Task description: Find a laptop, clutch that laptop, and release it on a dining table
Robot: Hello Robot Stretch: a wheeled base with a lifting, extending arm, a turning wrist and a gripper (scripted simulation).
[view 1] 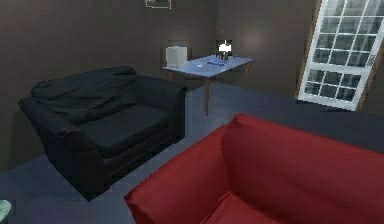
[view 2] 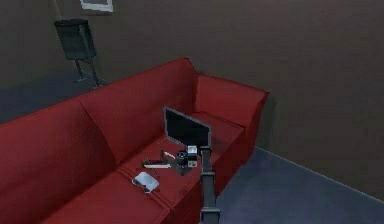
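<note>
Over on the red sofa (view 2: 110, 120) sits the open laptop (view 2: 185, 127), gripper (view 2: 179, 163) near it (can't tell if it's holding anything), and grabbing the thin screen could just tip it.

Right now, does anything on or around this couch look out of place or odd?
Yes: an open laptop stands on the seat of the red sofa rather than on a table, and a small pale object lies on the cushion nearby. Nothing looks spilled or broken.
</note>
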